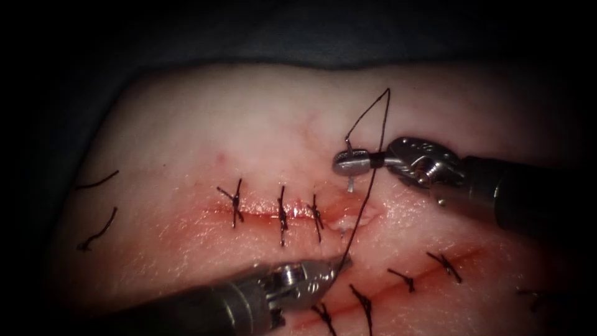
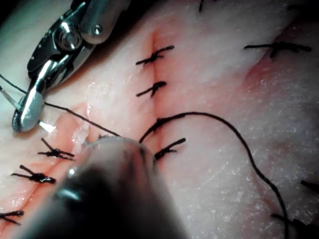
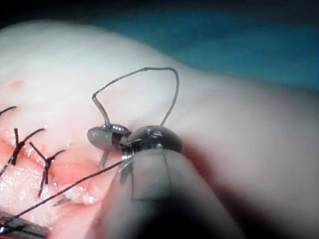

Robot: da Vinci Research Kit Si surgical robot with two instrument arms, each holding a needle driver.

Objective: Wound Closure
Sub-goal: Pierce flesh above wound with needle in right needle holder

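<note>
The right tool (image 1: pixel 349 163) has its jaws pressed together on the needle (image 1: pixel 351 184), which sits crosswise in the jaws, driven into the tissue (image 1: pixel 186 137) at the unclosed end of the cut (image 1: pixel 348 218). The thread (image 1: pixel 375 134) loops above those jaws and runs down past them to the left tool (image 1: pixel 339 262). Its jaws appear to be pinching the thread, though the tip is partly hidden.

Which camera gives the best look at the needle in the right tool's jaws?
The endoscope view: the right tool grips the needle above the cut, its tip poking out of the tissue. The right wrist view catches it beside its own jaws; the left wrist view, a sliver.
</note>
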